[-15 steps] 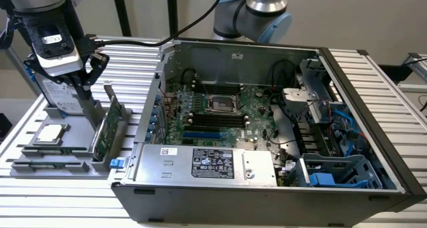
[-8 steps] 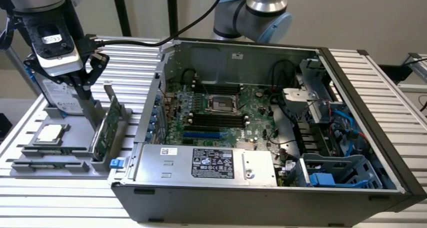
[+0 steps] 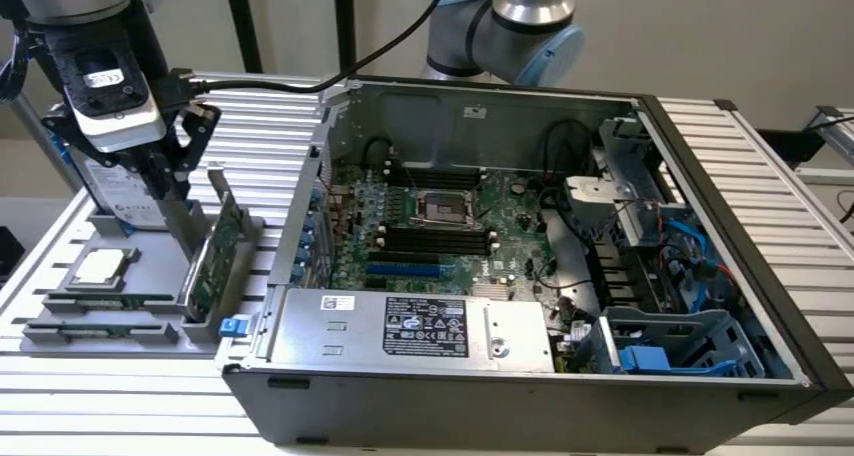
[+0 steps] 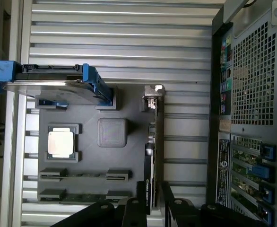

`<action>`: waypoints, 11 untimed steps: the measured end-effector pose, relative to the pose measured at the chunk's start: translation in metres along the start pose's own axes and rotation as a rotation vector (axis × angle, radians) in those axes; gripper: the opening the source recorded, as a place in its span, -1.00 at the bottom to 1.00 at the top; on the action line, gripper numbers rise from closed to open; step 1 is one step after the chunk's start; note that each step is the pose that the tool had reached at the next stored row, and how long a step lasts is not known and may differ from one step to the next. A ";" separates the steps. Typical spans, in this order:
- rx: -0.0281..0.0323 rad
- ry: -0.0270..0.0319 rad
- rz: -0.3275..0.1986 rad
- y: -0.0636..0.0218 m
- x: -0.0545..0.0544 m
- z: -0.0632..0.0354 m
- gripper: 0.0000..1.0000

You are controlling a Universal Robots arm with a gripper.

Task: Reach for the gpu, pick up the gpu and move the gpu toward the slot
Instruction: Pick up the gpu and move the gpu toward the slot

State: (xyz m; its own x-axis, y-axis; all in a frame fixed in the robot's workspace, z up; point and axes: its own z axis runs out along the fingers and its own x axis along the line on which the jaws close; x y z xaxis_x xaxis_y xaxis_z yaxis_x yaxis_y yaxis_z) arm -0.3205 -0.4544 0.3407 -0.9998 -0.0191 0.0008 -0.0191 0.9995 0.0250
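Note:
The gpu [image 3: 230,244] is a thin green card standing on edge in the grey holder tray [image 3: 80,336], left of the open computer case [image 3: 747,306] in the exterior view. Its silvery bracket [image 4: 152,92] is at the far end from my fingers. My gripper [image 3: 184,198] hangs low over the tray beside the card. In the wrist view the gpu [image 4: 152,146] runs edge-on, and my gripper [image 4: 153,197] is open. One black finger [image 4: 141,191] stands on each side of the card's near end. The blue slot [image 3: 407,272] lies on the motherboard inside the case.
A silver hard drive with blue rails [image 4: 58,87] stands in the tray's far end. A square processor chip [image 4: 61,143] and memory sticks [image 4: 84,176] lie in the tray. The case's rear wall [image 4: 252,118] stands close beside the gpu. A power supply [image 3: 414,326] fills the case front.

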 end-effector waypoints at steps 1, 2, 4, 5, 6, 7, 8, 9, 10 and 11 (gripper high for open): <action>0.0002 0.0000 0.000 0.0000 0.000 0.0001 -0.40; 0.0003 -0.0007 0.000 0.0000 0.000 0.0007 -0.28; 0.0007 -0.0065 0.000 -0.0001 0.002 0.0035 -0.15; 0.0008 -0.0086 0.000 -0.0001 0.003 0.0053 -0.15; 0.0008 -0.0102 0.000 -0.0001 0.005 0.0071 -0.15; 0.0007 -0.0117 0.000 -0.0001 0.006 0.0090 -0.15; 0.0007 -0.0130 0.000 -0.0001 0.008 0.0109 -0.15; 0.0007 -0.0144 0.000 -0.0001 0.010 0.0128 -0.15; 0.0008 -0.0160 0.000 -0.0001 0.011 0.0146 -0.15; 0.0010 -0.0178 0.000 -0.0002 0.012 0.0164 -0.15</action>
State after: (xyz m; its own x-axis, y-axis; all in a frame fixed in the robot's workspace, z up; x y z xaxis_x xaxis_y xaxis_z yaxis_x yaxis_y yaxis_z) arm -0.3326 -0.4544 0.3244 -0.9997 -0.0189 -0.0170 -0.0193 0.9995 0.0240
